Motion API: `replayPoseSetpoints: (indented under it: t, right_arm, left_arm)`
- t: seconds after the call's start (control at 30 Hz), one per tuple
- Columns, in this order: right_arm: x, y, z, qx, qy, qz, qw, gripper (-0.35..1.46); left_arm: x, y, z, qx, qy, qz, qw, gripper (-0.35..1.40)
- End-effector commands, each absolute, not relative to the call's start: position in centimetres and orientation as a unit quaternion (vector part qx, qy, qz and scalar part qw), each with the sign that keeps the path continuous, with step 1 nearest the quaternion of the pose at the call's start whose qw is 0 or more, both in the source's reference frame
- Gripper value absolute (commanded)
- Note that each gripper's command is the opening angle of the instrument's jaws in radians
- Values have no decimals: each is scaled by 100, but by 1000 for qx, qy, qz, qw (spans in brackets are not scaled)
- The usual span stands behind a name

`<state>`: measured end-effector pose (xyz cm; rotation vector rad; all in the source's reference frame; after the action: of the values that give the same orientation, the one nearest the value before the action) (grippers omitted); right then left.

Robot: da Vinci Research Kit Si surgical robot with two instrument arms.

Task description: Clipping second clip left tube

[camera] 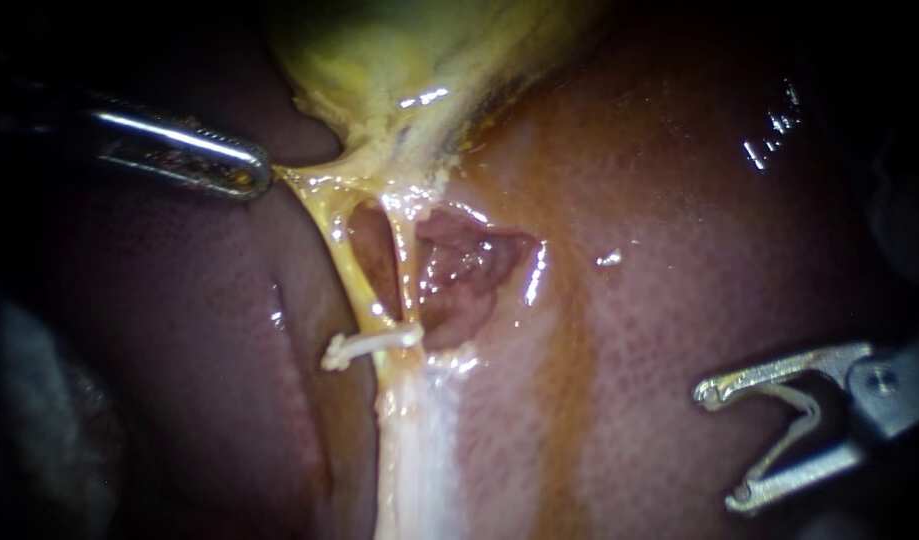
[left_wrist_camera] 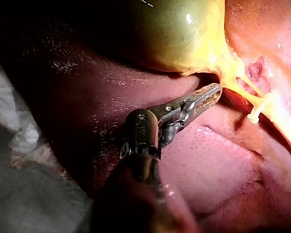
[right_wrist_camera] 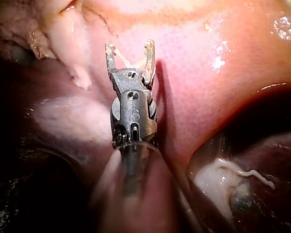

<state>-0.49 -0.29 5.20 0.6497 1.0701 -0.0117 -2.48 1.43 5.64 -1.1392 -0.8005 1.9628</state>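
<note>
Liver [camera: 679, 250] is exposed all round the placed clip [camera: 374, 345], and gallbladder [camera: 379, 60] is seen above it. Left instrument [camera: 249, 172], up-left of the placed clip, is closed on the gallbladder's neck; left tube [camera: 344, 265] is held taut, rising from the placed clip. Right instrument [camera: 721, 445] is sat well right of the placed clip, its end effector spread wide around a loaded clip [camera: 807, 408].

Step is judged as approach, loaded clip not applied yet. For the next move, the left tube needs to be straddled just above the placed clip, then squeezed.
</note>
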Motion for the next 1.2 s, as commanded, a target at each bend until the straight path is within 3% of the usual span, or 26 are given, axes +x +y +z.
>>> replayPoseSetpoints:
  t: [0.03,0.3,0.53,0.87,1.2]
  right_arm:
    - [-45,-28,518,304,503,-3,809,50]
    - [1,-18,502,323,514,48,793,49]
    - [58,-6,493,345,503,106,785,48]
    - [138,10,509,369,484,181,773,48]
    - [163,23,546,375,481,208,765,48]
  left_arm:
    - [-248,143,564,-442,-310,761,360,-35]
    - [-248,143,565,-442,-310,761,360,-35]
    - [-249,142,565,-442,-309,761,360,-35]
    - [-250,142,565,-442,-309,761,360,-35]
    - [-252,141,566,-442,-308,761,361,-35]
